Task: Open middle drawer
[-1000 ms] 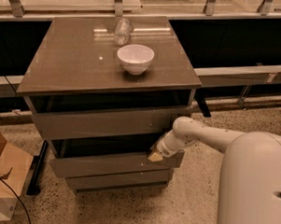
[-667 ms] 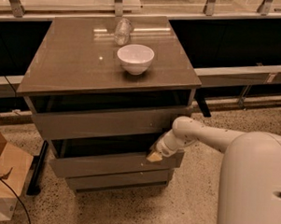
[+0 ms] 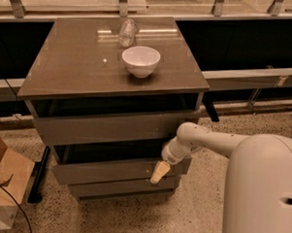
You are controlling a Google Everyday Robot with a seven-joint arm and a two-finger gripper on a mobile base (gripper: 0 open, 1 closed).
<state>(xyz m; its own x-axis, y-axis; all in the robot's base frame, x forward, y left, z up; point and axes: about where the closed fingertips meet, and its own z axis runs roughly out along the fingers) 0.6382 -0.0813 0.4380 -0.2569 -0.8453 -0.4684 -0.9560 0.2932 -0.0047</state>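
The middle drawer (image 3: 105,169) is the grey-brown front between a taller top drawer front (image 3: 111,127) and a slim bottom drawer front (image 3: 118,187) of a low cabinet. A dark gap shows above its top edge. My gripper (image 3: 158,172) comes in from the right on a white arm (image 3: 203,139). Its beige tip rests against the right end of the middle drawer front, near the bottom edge.
On the cabinet's glossy top (image 3: 70,71) stand a white bowl (image 3: 140,60) and a clear glass (image 3: 127,32). A cardboard box (image 3: 2,190) is on the floor at the left. My white base (image 3: 261,191) fills the lower right. A counter runs behind.
The gripper's tip sits slightly lower on the middle drawer front than before. The drawers, bowl and glass look unchanged.
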